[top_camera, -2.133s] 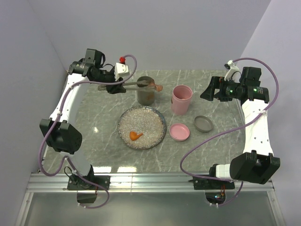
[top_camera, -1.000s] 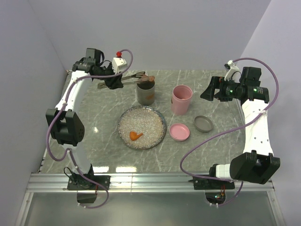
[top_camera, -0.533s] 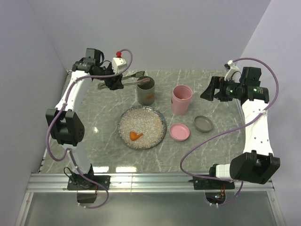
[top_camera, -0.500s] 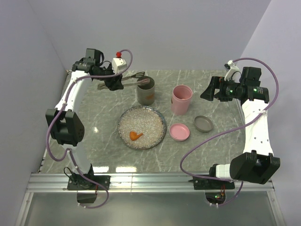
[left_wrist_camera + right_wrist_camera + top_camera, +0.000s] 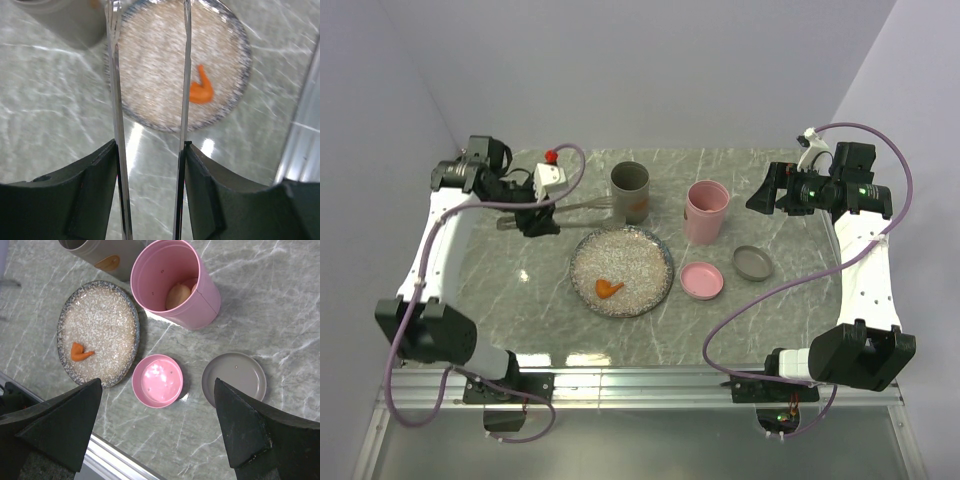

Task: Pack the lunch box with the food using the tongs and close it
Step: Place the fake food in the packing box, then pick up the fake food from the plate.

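Left gripper (image 5: 150, 150) clamped the tongs (image 5: 114, 75), arm stretched high, pointing at plate (image 5: 150, 65). Right gripper (image 5: 157, 385) hung high, jaws wide, empty.

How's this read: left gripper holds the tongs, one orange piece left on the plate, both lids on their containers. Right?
Wrong on the lids: the right wrist view shows the pink lid and grey lid lying on the table, off the pink container and grey container. Rest holds: left gripper grips the tongs, one orange piece on the plate.
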